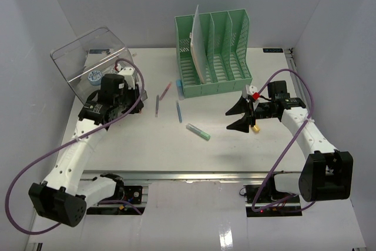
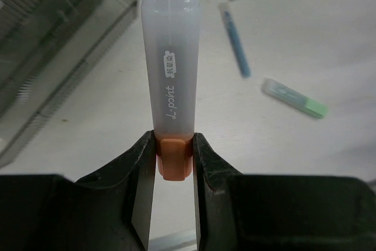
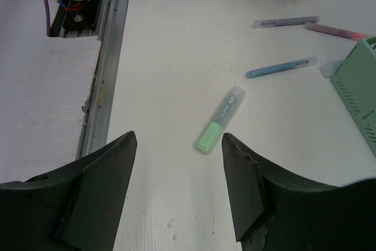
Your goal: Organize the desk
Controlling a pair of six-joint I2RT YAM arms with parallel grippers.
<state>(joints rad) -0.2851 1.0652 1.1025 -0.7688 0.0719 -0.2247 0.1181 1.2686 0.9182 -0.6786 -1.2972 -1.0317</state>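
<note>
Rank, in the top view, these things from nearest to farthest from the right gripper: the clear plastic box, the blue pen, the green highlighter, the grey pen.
1. green highlighter, just left of the right gripper
2. blue pen, further left, near the centre
3. grey pen, left of the blue pen
4. clear plastic box, far left corner

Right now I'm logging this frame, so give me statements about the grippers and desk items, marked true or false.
1. The left gripper is shut on an orange highlighter. True.
2. The right gripper grips the green highlighter. False: it is open; the highlighter lies on the desk.
3. The green file rack lies tipped over. False: it stands upright.
4. A blue pen lies loose on the desk. True.
</note>
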